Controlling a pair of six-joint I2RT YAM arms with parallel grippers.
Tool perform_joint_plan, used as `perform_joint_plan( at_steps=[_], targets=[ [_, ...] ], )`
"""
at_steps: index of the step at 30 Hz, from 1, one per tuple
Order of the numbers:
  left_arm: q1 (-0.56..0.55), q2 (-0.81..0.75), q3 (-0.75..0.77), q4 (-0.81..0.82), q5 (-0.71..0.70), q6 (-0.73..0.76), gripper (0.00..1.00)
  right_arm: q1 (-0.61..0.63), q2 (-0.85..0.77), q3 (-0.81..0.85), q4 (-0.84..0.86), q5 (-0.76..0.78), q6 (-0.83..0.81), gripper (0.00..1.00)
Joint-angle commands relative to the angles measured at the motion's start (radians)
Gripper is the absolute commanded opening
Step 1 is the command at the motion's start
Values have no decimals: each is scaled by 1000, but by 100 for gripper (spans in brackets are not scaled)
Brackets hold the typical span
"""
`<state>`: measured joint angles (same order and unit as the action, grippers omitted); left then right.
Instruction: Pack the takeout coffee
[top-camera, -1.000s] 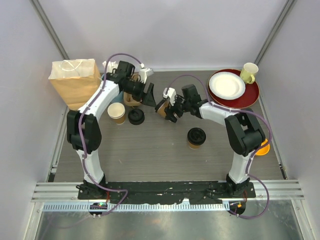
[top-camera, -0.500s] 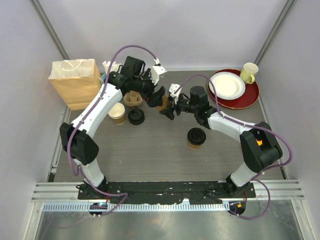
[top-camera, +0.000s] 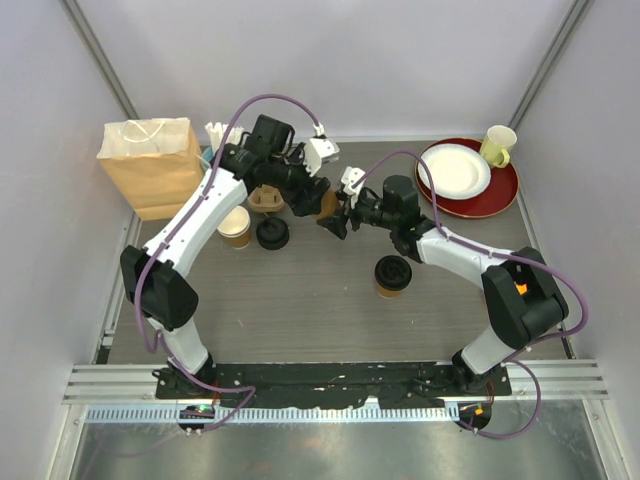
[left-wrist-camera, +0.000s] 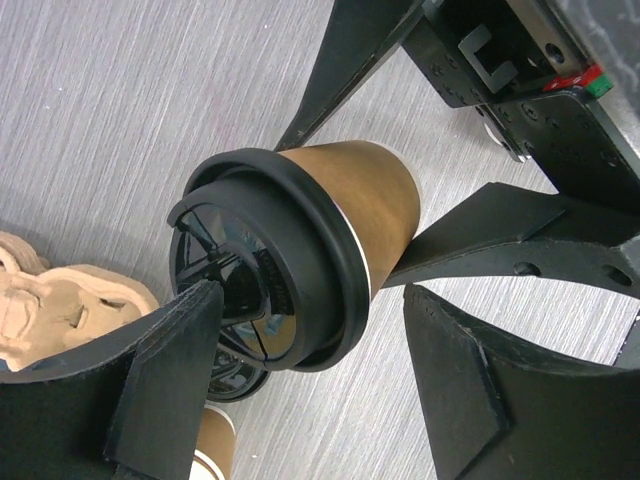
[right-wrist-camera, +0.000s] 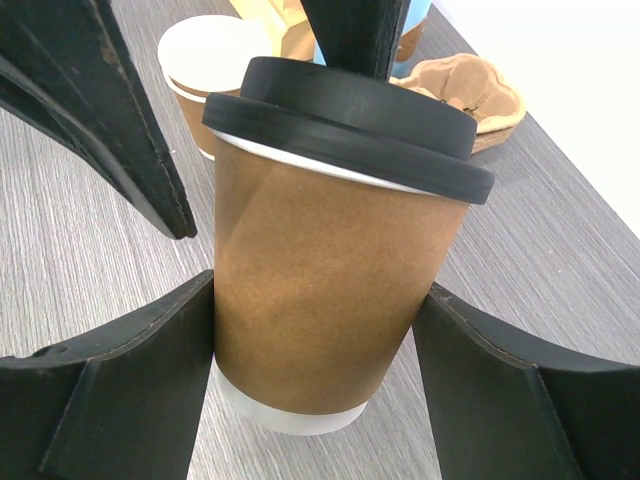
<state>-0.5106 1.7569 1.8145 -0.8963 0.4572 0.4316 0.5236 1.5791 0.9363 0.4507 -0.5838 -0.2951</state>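
From above we see both arms meet at the far middle of the table (top-camera: 300, 310) over a lidded cup (top-camera: 327, 204), just right of the pulp carrier (top-camera: 265, 197). The grip itself is hidden from that view.

The right wrist view settles it. The right gripper (right-wrist-camera: 315, 300) is clamped on the cup's paper wall, with a finger pressed to each side.

The left wrist view shows the left gripper (left-wrist-camera: 315, 300) spread wide about the lid (left-wrist-camera: 300, 240). One finger stands clear of the rim and the other overlaps it in the picture, so we see no squeeze.

Only the top view shows the second cup (top-camera: 392, 275), lidded, standing alone nearer and to the right.

A second ago the left gripper was already close by the cup. Both grippers have since moved up, but barely across. The second cup has not moved.
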Motion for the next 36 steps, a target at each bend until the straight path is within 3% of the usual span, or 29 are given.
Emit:
perform_joint_plan(
  at_steps=[1,9,13,20,30,36],
  targets=[
    [-6,-16,34,-1,44,19,74,16,-24,-2,108,28,17,57],
    [-5,-17,37,11,54,9,59,27,5,-4,147,52,28,57],
    [-6,-7,39,14,44,9,57,29,21,4,157,56,37,57],
    [-11,29,-1,33,-37,59,40,36,143,15,249,105,73,58],
    [-62,75,-156,106,-175,167,32,41,292,22,376,160,125,59],
    [-72,115,-176,112,-177,161,30,41,309,15,378,176,109,59]
  ],
)
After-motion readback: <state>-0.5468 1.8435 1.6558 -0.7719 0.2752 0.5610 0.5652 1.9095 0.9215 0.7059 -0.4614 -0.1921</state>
